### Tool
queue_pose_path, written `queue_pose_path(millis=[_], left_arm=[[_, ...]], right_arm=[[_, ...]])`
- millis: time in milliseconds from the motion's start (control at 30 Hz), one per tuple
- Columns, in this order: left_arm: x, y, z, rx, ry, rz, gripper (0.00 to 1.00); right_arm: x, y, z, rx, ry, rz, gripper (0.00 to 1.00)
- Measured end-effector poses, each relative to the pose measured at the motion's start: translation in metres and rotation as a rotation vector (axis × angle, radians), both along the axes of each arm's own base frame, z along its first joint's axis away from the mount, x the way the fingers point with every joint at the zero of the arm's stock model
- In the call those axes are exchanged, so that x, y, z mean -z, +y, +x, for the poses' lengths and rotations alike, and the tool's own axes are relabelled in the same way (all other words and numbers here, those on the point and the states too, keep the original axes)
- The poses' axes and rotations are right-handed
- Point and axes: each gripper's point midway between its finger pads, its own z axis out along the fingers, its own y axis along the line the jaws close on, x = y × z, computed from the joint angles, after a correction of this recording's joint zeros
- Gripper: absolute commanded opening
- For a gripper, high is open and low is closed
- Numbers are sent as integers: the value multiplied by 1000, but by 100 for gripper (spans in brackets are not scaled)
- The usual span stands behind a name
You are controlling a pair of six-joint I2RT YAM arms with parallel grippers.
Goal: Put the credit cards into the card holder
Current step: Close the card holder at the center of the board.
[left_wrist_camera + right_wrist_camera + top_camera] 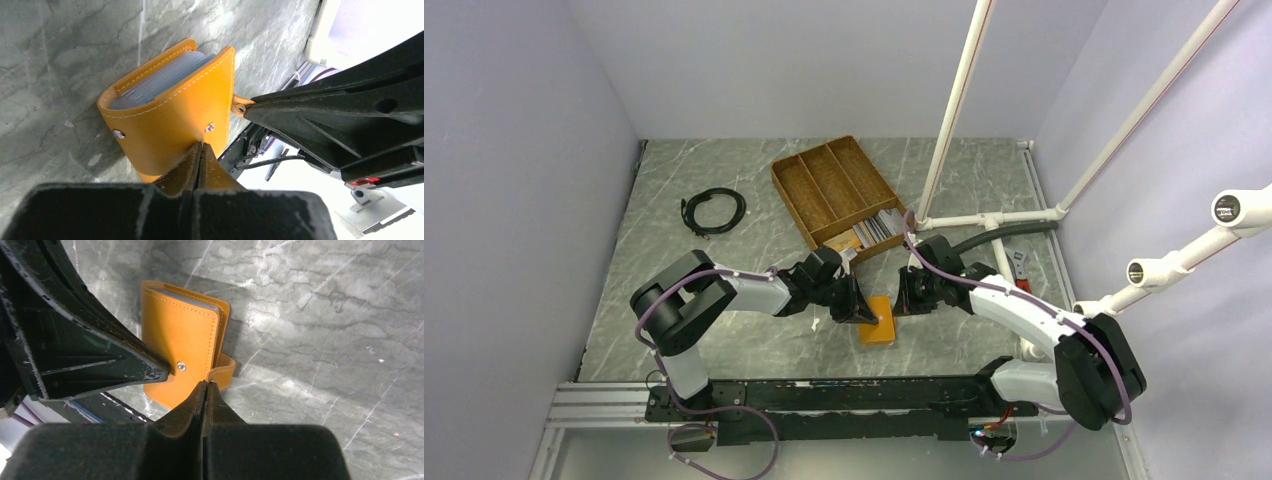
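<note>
Left gripper (201, 146), right gripper (206, 385): jaws pressed together at folded card holder (180, 335) | credit cards (882, 226) in far tray (824, 185) | we judge none inserted.

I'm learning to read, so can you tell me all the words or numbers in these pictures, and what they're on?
No words or numbers can be read in any view.
card holder: plain orange leather with no print showing.
credit cards in the wicker tray: any print is too small to read.
</note>
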Motion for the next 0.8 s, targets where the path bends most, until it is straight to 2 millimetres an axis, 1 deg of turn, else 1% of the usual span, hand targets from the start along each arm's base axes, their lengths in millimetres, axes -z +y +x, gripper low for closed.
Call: queue_pose_path(millis=[133,300,567,800], left_arm=[[0,0,0,0,0,1,0],[0,0,0,-1,1,2,0],[1,0,0,-1,2,3,0],[0,0,0,-1,2,2,0]], right_arm=[[-7,4,1,3,-17,35,0],[-10,7,-2,3,-23,79,0],[-8,15,-3,-9,-1,144,0],[0,24,-4,-25,41,186,0]])
